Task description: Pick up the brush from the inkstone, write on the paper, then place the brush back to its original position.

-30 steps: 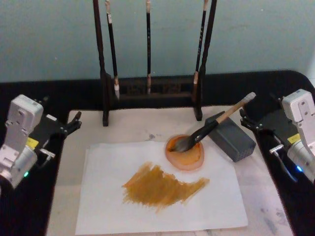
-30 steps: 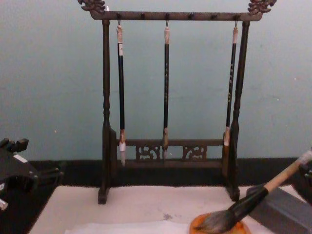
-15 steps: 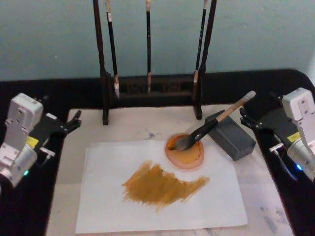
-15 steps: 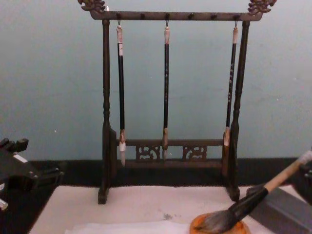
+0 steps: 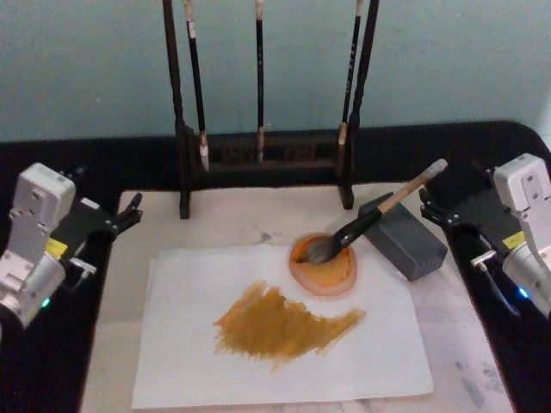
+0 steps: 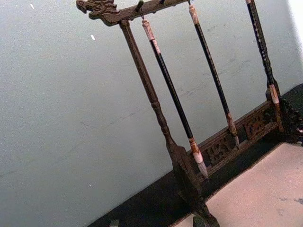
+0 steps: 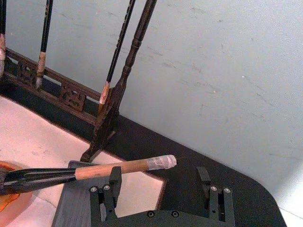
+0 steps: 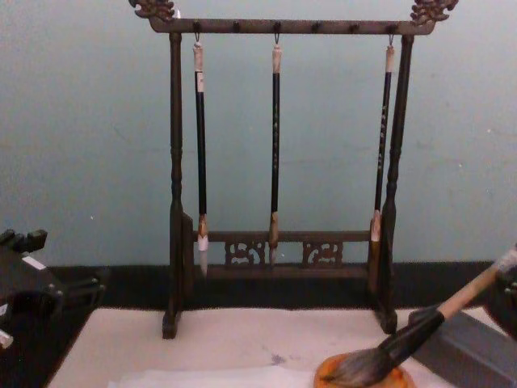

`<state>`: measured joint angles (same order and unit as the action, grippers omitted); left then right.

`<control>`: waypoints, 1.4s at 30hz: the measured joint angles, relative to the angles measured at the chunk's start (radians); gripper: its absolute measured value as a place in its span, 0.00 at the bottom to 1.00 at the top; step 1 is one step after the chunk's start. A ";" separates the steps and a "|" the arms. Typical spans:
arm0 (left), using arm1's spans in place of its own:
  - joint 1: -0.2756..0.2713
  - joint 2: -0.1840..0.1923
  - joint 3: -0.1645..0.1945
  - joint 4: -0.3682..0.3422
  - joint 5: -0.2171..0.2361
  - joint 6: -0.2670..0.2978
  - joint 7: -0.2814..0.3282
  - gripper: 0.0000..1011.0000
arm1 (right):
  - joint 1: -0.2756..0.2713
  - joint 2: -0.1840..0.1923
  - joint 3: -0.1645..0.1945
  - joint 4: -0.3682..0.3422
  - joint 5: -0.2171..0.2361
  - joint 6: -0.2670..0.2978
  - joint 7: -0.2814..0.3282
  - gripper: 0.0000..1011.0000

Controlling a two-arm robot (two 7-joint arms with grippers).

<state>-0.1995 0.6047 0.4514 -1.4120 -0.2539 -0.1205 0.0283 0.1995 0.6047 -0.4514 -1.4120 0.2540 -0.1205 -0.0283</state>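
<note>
brush [image 5: 366,225] — bristles in inkstone [image 5: 331,280], handle on grey block [image 5: 413,245] | right hand [image 7: 159,177] spread, empty | left hand [image 5: 129,215] spread, empty

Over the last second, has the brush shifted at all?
No. The brush still leans on the grey block, bristles in the orange dish.

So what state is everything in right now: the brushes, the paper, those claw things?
brush: lying down, bristles in the inkstone, handle propped on the grey block
inkstone: on the paper's far edge
paper: flat, smeared orange-brown
thin brushes: hanging from the rack
left gripper: open, empty
right gripper: open, empty, by the brush's end
</note>
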 joint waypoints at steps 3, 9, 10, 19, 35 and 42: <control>0.000 0.000 0.000 0.000 0.000 0.000 0.000 1.00 | 0.000 0.000 0.000 0.000 0.000 0.000 0.000 0.99; 0.000 0.000 0.000 0.000 0.000 0.000 0.000 1.00 | 0.000 0.000 0.000 0.000 0.000 0.000 0.000 0.99; 0.000 0.000 0.000 0.000 0.000 0.000 0.000 1.00 | 0.000 0.000 0.000 0.000 0.000 0.000 0.000 0.99; 0.000 0.000 0.000 0.000 0.000 0.000 0.000 1.00 | 0.000 0.000 0.000 0.000 0.000 0.000 0.000 0.99; 0.000 0.000 0.000 0.000 0.000 0.000 0.000 1.00 | 0.000 0.000 0.000 0.000 0.000 0.000 0.000 0.99; 0.000 0.000 0.000 0.000 0.000 0.000 0.000 1.00 | -0.019 -0.005 0.039 -0.026 0.072 0.029 0.048 0.99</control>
<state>-0.1995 0.6047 0.4514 -1.4120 -0.2539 -0.1205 0.0283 0.1800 0.5996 -0.4128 -1.4377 0.3255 -0.0911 0.0201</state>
